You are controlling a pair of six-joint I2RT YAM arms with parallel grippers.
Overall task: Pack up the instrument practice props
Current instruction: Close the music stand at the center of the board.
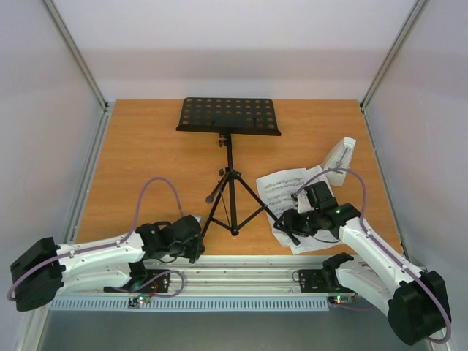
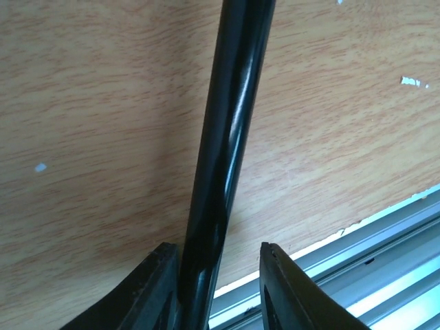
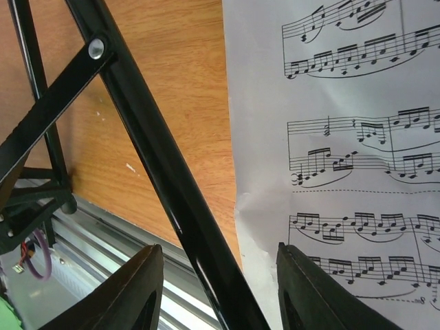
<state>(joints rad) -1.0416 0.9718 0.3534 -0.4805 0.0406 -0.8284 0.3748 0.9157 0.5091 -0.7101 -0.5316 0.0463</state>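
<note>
Top external view: a black tripod music stand [image 1: 232, 183] stands upright at the middle of the wooden desk [image 1: 146, 161], its round-holed top toward the far edge. White sheet-music pages [image 1: 281, 186] lie by its right leg, and a pale wedge-shaped metronome [image 1: 340, 155] sits just beyond them, near the right edge. The left end effector [image 1: 196, 238] straddles the stand's near-left leg, one finger against the tube and the other apart, so it is open and not clamped. The right end effector [image 1: 287, 223] brackets the near-right leg at the pages' edge, likewise open, with a gap on either side.
</note>
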